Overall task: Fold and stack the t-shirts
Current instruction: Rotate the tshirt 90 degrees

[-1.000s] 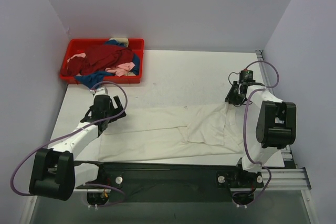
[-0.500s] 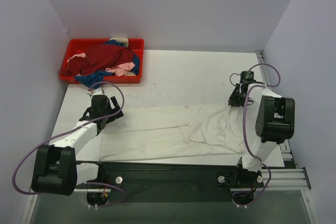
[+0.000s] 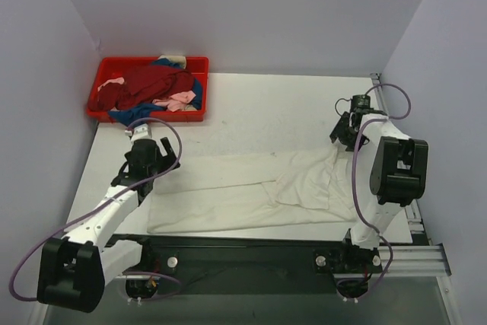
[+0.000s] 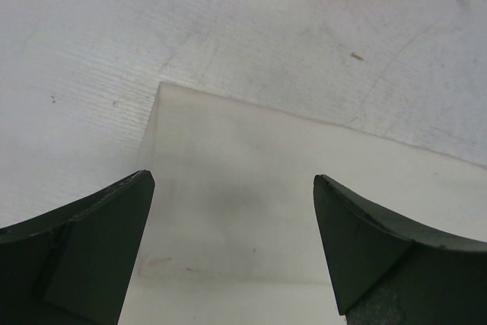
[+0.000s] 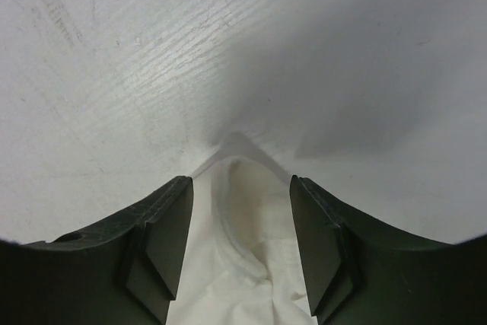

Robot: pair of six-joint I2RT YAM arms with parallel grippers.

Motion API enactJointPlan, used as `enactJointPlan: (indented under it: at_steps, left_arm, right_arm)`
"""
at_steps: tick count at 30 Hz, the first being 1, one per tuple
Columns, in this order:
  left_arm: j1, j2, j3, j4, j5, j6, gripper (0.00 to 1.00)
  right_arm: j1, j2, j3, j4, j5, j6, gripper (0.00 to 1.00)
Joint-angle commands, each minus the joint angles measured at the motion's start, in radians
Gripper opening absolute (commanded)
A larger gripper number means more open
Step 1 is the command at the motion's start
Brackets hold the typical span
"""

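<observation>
1. The cream-white t-shirt [image 3: 243, 192] lies spread flat across the lower middle of the overhead frame, on the table [image 3: 259, 104].
2. The left gripper [image 4: 232, 180] hovers over the shirt's left corner, jaws wide apart and holding nothing.
3. At right, the right gripper [image 5: 240, 180] releases a raised peak of the shirt's edge.
4. In the upper left, the dark red t-shirt [image 3: 152, 81], the blue t-shirt [image 3: 125, 114] and the pale pink t-shirt [image 3: 181, 100] are heaped in the red tray [image 3: 148, 59].

big shirt [image 3: 251, 192]: cream-white, plain
red shirt [image 3: 152, 81]: dark red, plain
blue shirt [image 3: 125, 115]: deep blue
pink shirt [image 3: 181, 100]: pale pink
tray [image 3: 129, 58]: bright red
table [image 3: 266, 112]: white, with faint grey scuffs
walls [image 3: 243, 13]: pale lilac
arms [image 3: 114, 208]: white with black joints
cables [image 3: 354, 180]: purple
</observation>
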Motion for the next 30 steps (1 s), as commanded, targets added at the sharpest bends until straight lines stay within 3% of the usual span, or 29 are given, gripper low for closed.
enactJointPlan:
  at_steps: [1,7,10,14,21,30]
  left_arm:
    - [-0.054,-0.116,0.009,-0.021,-0.091,0.022,0.97]
    - [-0.227,-0.147,0.034,-0.046,-0.189,0.016,0.97]
    - [-0.319,-0.102,0.025,0.009,-0.189,-0.004,0.97]
    - [-0.428,-0.047,0.019,0.100,-0.169,-0.022,0.97]
    - [-0.457,0.074,0.022,0.252,-0.103,-0.030,0.97]
    - [-0.454,0.122,0.025,0.266,-0.116,-0.021,0.97]
  right_arm:
    - [0.004,-0.104,0.032,-0.085,0.111,-0.019,0.55]
    - [0.105,-0.282,-0.042,-0.104,0.208,-0.035,0.59]
    - [0.199,-0.346,-0.124,-0.078,0.142,-0.006,0.59]
    - [0.227,-0.368,-0.220,-0.022,0.041,0.052,0.60]
    - [0.228,-0.239,-0.264,0.024,-0.031,0.072,0.60]
    - [0.227,-0.006,-0.099,-0.031,0.010,0.064,0.59]
